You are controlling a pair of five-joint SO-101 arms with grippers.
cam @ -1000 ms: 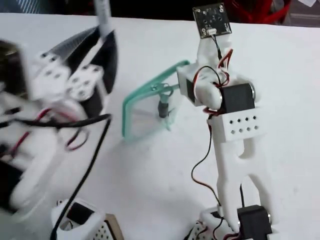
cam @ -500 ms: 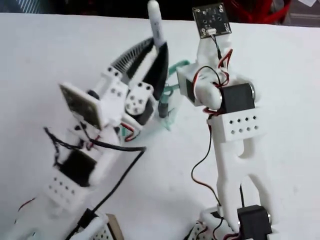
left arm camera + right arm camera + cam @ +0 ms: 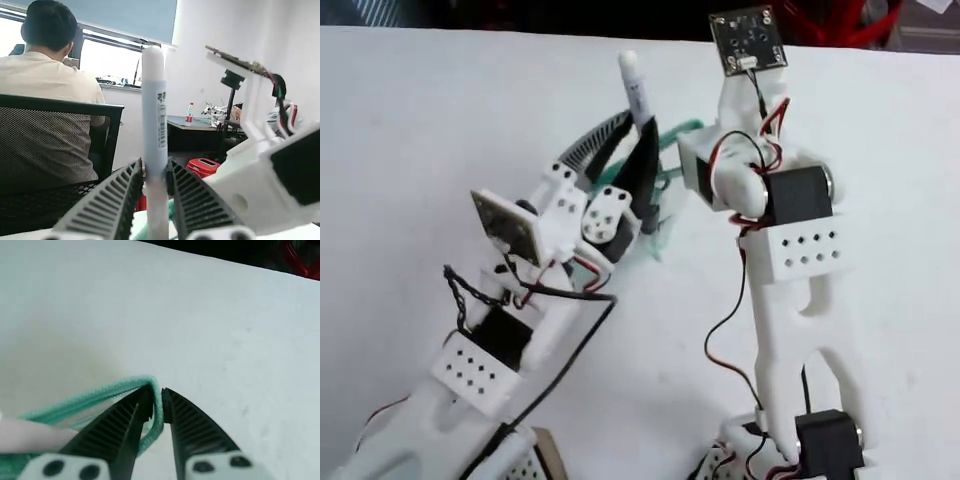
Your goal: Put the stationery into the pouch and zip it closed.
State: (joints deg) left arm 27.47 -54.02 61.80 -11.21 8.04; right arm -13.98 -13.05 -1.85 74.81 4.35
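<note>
Green trim edges the clear pouch [image 3: 670, 135], which lies on the white desk [image 3: 440, 110] just above the centre of the high view, partly hidden behind the two arms. The right gripper [image 3: 156, 392] is closed down tight on a corner of that green edge [image 3: 95, 396], pinching it between its jaws. The left gripper [image 3: 632, 130] sits beside it, to the left in the high view, clamped around the lower part of a white pen [image 3: 633, 85]. The pen [image 3: 154, 125] stands upright between the ribbed jaws, above the pouch, its rounded tip pointing toward the top of the frame.
</note>
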